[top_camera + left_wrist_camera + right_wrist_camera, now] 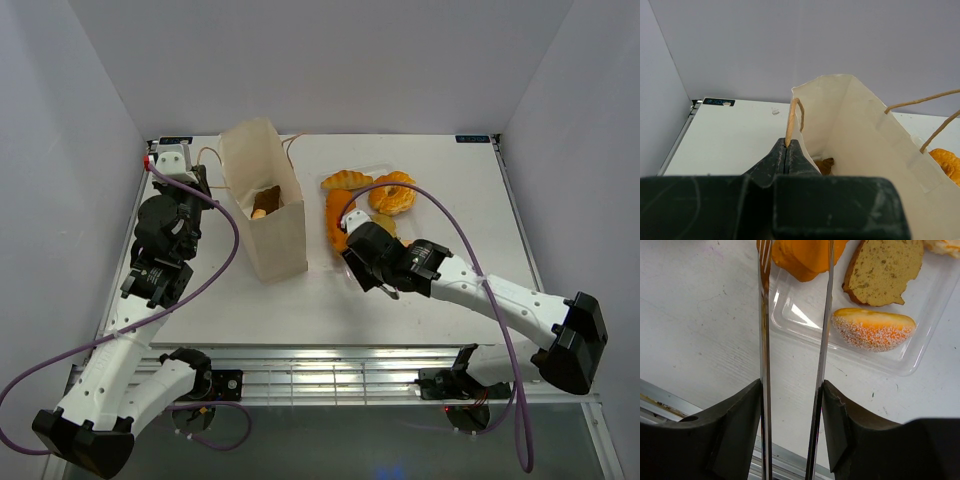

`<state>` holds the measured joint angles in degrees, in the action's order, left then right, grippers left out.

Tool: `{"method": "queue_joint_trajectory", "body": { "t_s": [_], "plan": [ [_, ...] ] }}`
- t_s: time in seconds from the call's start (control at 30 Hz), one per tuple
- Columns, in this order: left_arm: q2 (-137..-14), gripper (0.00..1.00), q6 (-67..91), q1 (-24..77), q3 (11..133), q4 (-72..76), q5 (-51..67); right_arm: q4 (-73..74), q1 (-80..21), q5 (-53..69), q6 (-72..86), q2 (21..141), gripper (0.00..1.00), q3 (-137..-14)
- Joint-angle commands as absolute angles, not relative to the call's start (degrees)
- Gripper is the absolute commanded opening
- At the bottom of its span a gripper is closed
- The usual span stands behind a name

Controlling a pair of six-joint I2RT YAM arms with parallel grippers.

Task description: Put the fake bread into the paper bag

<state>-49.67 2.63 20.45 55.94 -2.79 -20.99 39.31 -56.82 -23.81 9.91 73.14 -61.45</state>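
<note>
The paper bag [270,215] stands open at the table's left middle, with a brown pastry [266,201] inside, also seen in the left wrist view [825,165]. My left gripper [786,145] is shut on the bag's string handle [791,120] at its left rim [205,170]. My right gripper [790,390] is half open, holding metal tongs [763,340]. The tong tips are open over an orange loaf [805,257] at the tray's near-left edge [336,215]. A tan slice [882,270] and a sugared bun [872,329] lie in the tray. A croissant [347,180] and a round bun [392,194] lie farther back.
The clear plastic tray [790,315] sits right of the bag [372,170]. A purple cable [450,215] loops over the tray's right side. The bag's second handle [935,115] sticks up on its right. White walls close in the table on three sides.
</note>
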Motion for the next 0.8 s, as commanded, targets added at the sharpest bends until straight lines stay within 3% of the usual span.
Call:
{"method": "queue_joint_trajectory", "body": {
  "t_s": [0.0,0.6,0.7,0.77],
  "plan": [
    [-49.4,0.00,3.2,20.2,56.3,-3.1,-20.1,39.2,-58.0,-27.7,9.5,74.3,0.55,-64.2],
    [-49.2,0.00,3.2,20.2,56.3,-3.1,-20.0,40.5,-61.7,-33.4,10.7,79.7,0.54,-65.5],
    [-49.3,0.00,3.2,20.3,56.3,-3.1,-20.0,41.7,-62.0,-34.2,11.4,81.0,0.50,-66.2],
    [-49.3,0.00,3.3,20.2,56.3,-3.1,-20.0,42.4,-62.0,-34.1,11.8,81.4,0.39,-66.6]
  ]
}}
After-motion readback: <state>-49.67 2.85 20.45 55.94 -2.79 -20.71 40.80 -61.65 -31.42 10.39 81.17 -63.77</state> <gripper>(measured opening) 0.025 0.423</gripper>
